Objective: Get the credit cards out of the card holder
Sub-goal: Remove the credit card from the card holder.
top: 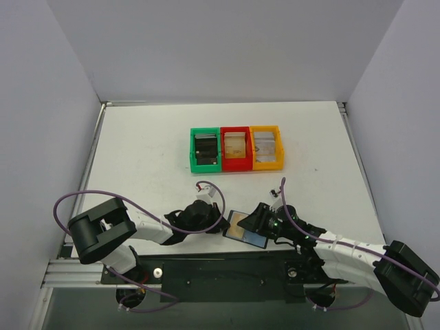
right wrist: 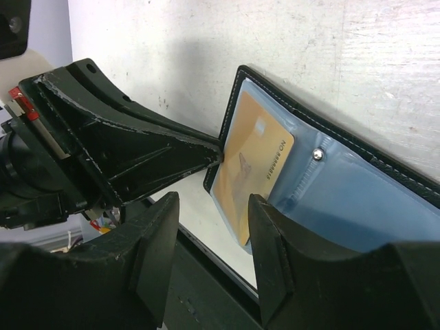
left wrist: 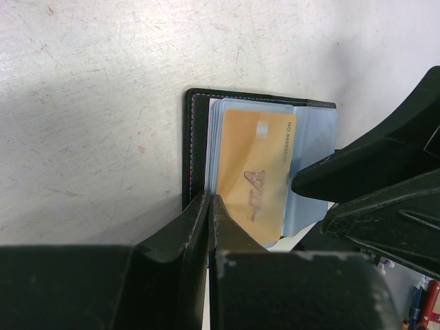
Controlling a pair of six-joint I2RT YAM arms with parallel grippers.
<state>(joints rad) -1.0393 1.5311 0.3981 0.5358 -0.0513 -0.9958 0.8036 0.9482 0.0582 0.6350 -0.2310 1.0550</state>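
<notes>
I am at the drawing-out step, with no card free yet. The black card holder (top: 246, 230) lies open on the white counter (top: 151, 158), at the near edge, between my two arms. My left claw (left wrist: 210, 201) is pinched narrow on the holder's left edge and seems to be pinning it. My right claw (right wrist: 212, 203) stands partly open, its jaws on either side of the near end of a tan credit card (right wrist: 251, 165) and not yet closed on it. That card sits in a grey-blue glossy pocket. Next I judge the right claw must close on the card and slide it out while the left holds firm. Far back on the scuffed counter stand a green bin (top: 205, 150), a red bin (top: 235, 148) and a yellow bin (top: 266, 146), with plain pale walls around.
</notes>
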